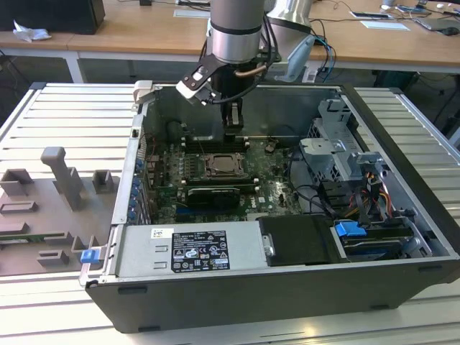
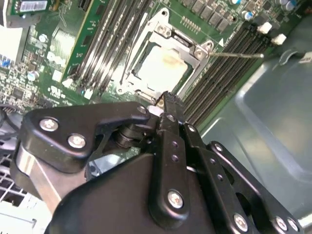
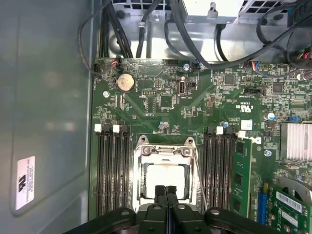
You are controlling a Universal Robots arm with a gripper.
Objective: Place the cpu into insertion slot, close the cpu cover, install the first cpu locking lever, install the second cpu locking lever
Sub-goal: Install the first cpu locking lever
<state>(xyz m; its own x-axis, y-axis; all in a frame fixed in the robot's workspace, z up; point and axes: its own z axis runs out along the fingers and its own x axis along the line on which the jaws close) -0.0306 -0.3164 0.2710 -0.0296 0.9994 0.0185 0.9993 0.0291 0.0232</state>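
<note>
Between the two black fingers of the gripper [image 3: 165, 189] no gap shows; the tips are pressed together with nothing caught between them. Just below those tips lies the cpu [image 3: 165, 174], its pale metal top face-up and seated flat in the insertion slot [image 3: 138, 165]; in the exterior view the fingers hang above the socket, and contact cannot be judged. Around the chip, the cpu cover [image 3: 163, 150] is folded down, its silver frame bordering the chip on all sides that show. From one corner of the socket beyond the fingertips, a thin locking lever [image 2: 239, 55] juts out across the neighbouring memory slots [image 2: 222, 73]; a second wire lever [image 2: 134, 46] runs along the opposite side of the socket, and whether either is latched cannot be told. Flanking the socket on both sides of the gripper stand banks of long black memory slots; a green memory module [image 3: 241, 180] sits in the bank's outer slot. Farther out from the fingertips, the green motherboard [image 3: 161, 107] carries a round coin cell [image 3: 125, 82] and a finned heatsink [image 3: 296, 141]; beyond them black cables [image 3: 146, 29] loop against the grey case wall [image 3: 48, 97]. Farthest from the gripper, the open computer case [image 1: 287, 305] rests on a slatted metal table [image 1: 43, 108]; a grey fixture tray [image 1: 57, 187] lies on the exterior view's left.
</note>
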